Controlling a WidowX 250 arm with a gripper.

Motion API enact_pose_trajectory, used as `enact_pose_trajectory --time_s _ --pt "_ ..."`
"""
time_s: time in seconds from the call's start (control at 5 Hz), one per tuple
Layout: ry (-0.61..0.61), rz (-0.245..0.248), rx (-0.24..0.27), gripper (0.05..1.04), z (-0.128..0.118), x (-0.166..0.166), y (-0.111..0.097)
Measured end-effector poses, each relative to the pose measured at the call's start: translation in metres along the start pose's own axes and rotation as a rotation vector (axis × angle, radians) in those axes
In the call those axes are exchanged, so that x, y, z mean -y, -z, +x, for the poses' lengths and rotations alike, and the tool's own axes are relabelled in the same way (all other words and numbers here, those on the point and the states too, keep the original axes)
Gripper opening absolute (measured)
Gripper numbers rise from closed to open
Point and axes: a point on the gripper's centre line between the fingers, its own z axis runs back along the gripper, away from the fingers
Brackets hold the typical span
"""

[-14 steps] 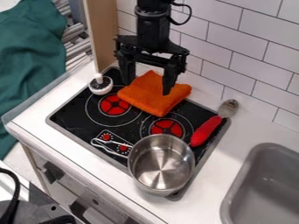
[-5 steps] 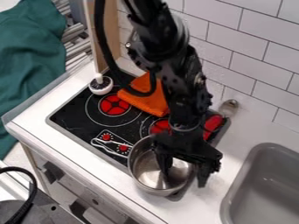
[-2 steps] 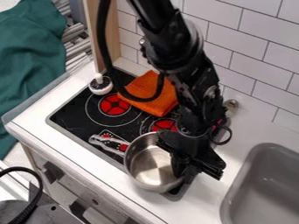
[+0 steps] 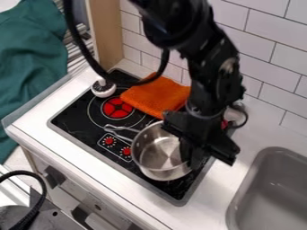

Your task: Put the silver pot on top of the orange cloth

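The gripper (image 4: 191, 162) is at the right side of the silver pot (image 4: 157, 155), shut on its rim, and the arm comes down from the top edge. Upright on the front right part of the stove, the pot has its wire handle pointing to the upper left. Behind the pot, the orange cloth (image 4: 155, 96) lies folded on the back of the stove. The arm covers the cloth's right edge and part of the pot's right wall.
A white-handled round brush (image 4: 103, 88) stands at the stove's back left corner. A red-handled utensil is mostly hidden behind the arm. The grey sink (image 4: 273, 188) lies to the right, and a tiled wall (image 4: 269, 81) rises behind the counter.
Coming down from above the cloth, the gripper took hold of the pot's right rim. Pot and gripper have since shifted toward the back of the stove, and the handle has moved with them.
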Motion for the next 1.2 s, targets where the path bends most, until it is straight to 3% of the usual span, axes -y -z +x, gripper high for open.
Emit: enact_pose_trajectory --time_s 0.2,0.4,0.8,1.2 --pt "0.002 0.012 0.016 0.055 0.015 -0.003 -0.010" --pt "0.025 -0.003 0.007 0.055 0.044 -0.014 -0.005" --pt "0.043 -0.005 -0.058 0.055 0.104 -0.052 0.009" --pt "-0.006 0.022 -0.063 0.055 0.122 -0.105 0.006"
